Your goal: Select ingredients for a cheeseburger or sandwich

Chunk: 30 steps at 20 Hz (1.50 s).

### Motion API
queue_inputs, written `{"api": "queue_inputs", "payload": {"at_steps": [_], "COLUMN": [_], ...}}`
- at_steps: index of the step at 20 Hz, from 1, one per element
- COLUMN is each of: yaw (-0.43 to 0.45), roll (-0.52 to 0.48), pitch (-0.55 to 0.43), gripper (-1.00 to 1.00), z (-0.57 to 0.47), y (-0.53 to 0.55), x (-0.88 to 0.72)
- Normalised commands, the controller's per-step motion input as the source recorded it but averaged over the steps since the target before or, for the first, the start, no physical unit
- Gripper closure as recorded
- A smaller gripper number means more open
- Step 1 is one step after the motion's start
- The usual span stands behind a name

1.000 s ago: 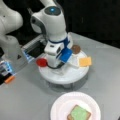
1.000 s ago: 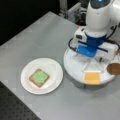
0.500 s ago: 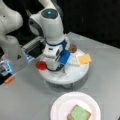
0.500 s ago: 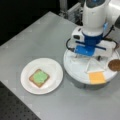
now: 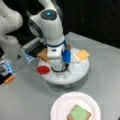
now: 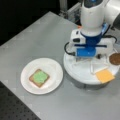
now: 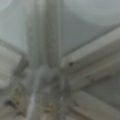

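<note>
The sandwich lies on a white paper plate: a brown toast square with green lettuce on top. The other ingredients sit on a round white stand: the red tomato disc, a toast square, the yellow cheese square and the dark patty. My gripper is lowered onto the stand's middle, between the tomato and the cheese. The hand's body hides its fingertips. The wrist view shows only the stand's white dividers up close.
The stand and plate rest on a grey table. In a front view the arm's base and a blue-lit box stand at the left. A dark perforated surface borders the table at the bottom left.
The arm has sunk a little lower over the stand and shifted slightly sideways. The plate and the sandwich have stayed in place, but the pieces on the stand have shifted around.
</note>
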Motion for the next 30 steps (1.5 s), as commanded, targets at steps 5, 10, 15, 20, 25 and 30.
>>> {"api": "queue_inputs", "payload": {"at_steps": [5, 10, 15, 20, 25, 30], "yaw": [0.471, 0.511, 0.368, 0.337, 0.404, 0.418], "roll": [0.059, 0.060, 0.037, 0.006, 0.002, 0.012], "pitch": [-0.018, 0.015, 0.045, 0.054, 0.061, 0.073], "gripper": [-1.00, -1.00, -1.00, -1.00, -1.00, -1.00], "z": [-0.13, -0.08, -0.03, 0.01, 0.03, 0.04], "y": [-0.06, -0.13, -0.20, -0.23, -0.25, -0.26], "x": [0.09, 0.21, 0.24, 0.29, 0.33, 0.38]}}
